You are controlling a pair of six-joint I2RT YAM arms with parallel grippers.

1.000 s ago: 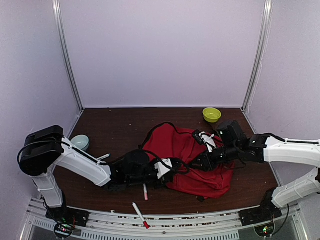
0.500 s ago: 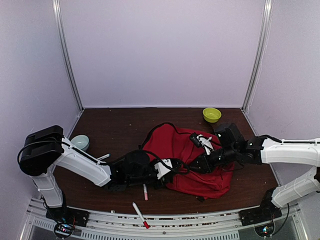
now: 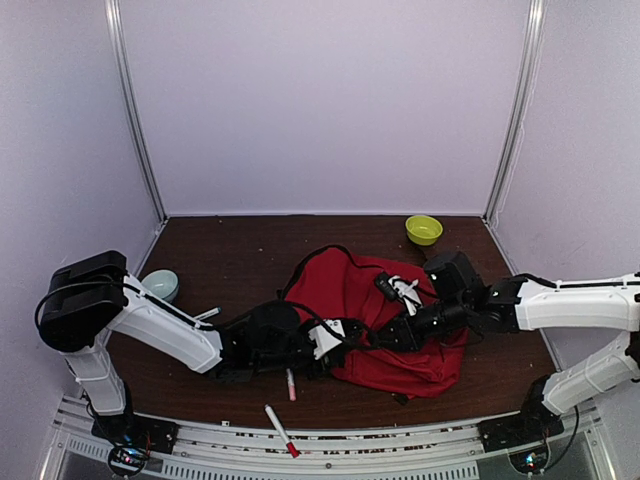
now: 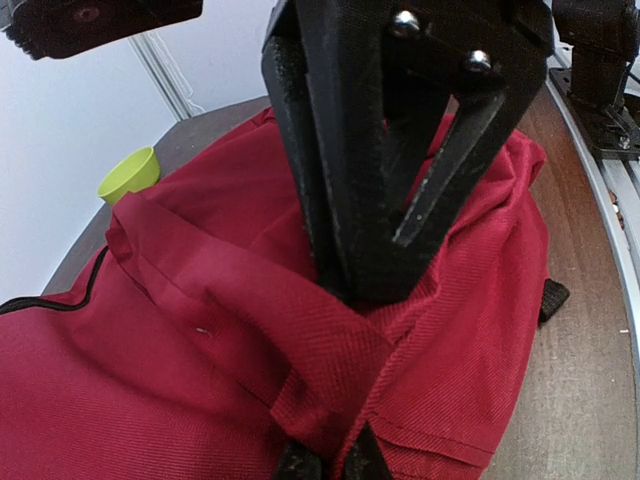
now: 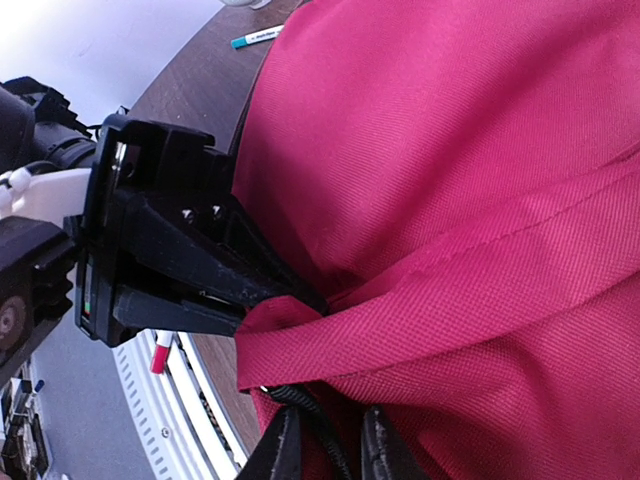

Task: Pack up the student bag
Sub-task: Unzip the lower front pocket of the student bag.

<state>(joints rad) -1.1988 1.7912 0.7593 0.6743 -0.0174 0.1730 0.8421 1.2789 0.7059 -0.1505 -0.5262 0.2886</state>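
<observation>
The student bag (image 3: 385,310), a big red fabric backpack, lies crumpled at the table's middle. My left gripper (image 3: 343,334) is at its near-left edge, shut on a fold of red fabric (image 4: 320,340); only its fingertips (image 4: 298,464) show at the bottom of the left wrist view. My right gripper (image 3: 388,334) faces it from the right, almost touching. Its jaws stand close together around the bag's black zipper edge (image 5: 318,420), and red cloth fills the gap between them. In the right wrist view the left gripper (image 5: 180,260) pinches the same strip of fabric.
A green bowl (image 3: 423,229) stands at the back right and a pale blue bowl (image 3: 160,285) at the left. Two red-tipped markers (image 3: 291,384) (image 3: 280,430) lie near the front edge. A white and teal marker (image 3: 207,314) lies beside the left arm.
My right gripper has slid left across the bag toward the left gripper, and its jaws have narrowed onto the zipper edge. The left arm has held still.
</observation>
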